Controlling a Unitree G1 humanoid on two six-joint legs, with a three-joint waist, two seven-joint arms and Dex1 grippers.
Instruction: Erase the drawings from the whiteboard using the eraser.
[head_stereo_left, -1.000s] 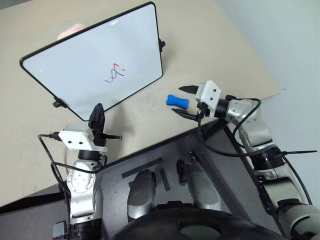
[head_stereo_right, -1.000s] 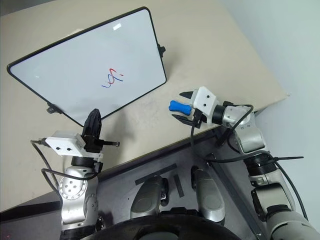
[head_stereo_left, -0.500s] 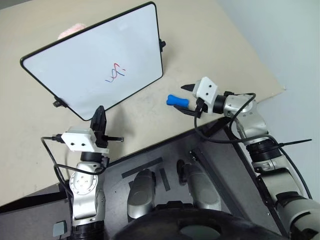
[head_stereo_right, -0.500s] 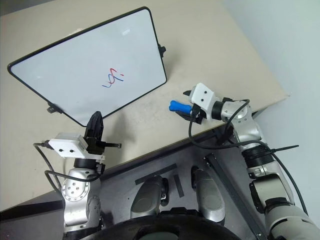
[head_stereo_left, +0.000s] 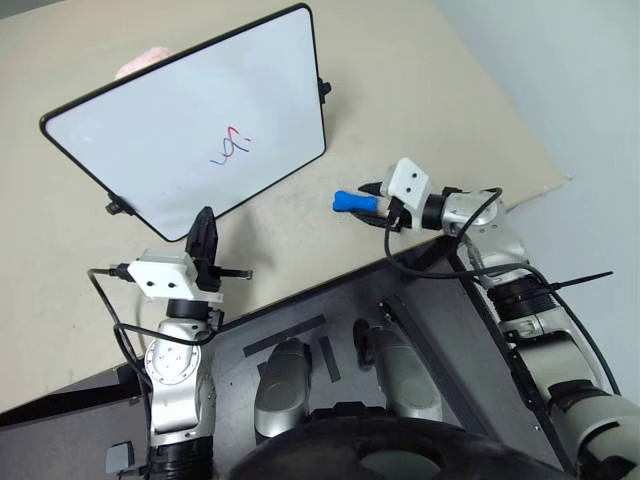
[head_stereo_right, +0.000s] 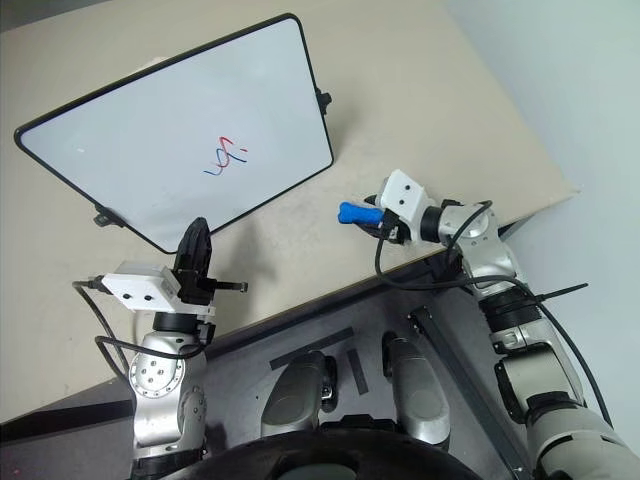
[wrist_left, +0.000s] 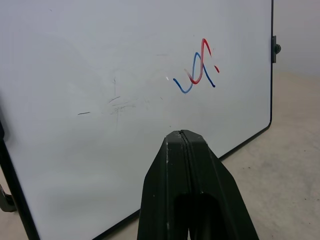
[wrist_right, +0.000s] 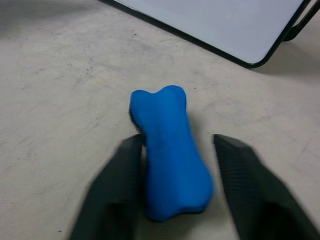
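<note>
A: What's changed vs a sec ago?

B: Right claw (head_stereo_left: 376, 201) came fwd and down around the eraser (head_stereo_left: 354, 202), and its fingers went from wide apart to narrowed. Left claw (head_stereo_left: 205, 240) drifted slightly right. Eraser hasn't shifted on the desk (head_stereo_left: 400, 90).

A: So is it grasped?

B: Not clearly. In the right wrist view the eraser (wrist_right: 170, 150) lies flat between the two fingers (wrist_right: 112, 190); one side looks touching, the other has a visible gap. I'd call it half-clenched, closing, not gripping yet.

A: Left claw?

B: Clenched, fingers pressed together, grasping nothing, pointing toward the whiteboard (head_stereo_left: 150, 110).

A: How'll the eraser handle?

B: Judging by looks: small, light, bone-shaped, prob. soft-ish or rubbery w/ a smooth skin. Best hold is the narrow waist, since the fat ends would stop it sliding out. Fingers seem nearer the near lobe than the waist, so it could pivot when pressed to the board.

A: Where is it rel. to the board?

B: On the desk, near the board's lower right corner, not touching it. The drawings (head_stereo_left: 230, 147) sit mid-board, untouched, well apart from the eraser.

A: Any containers?

B: None that I can see. A pink fluffy thing (head_stereo_left: 140, 62) peeks from behind the board's top edge.
</note>
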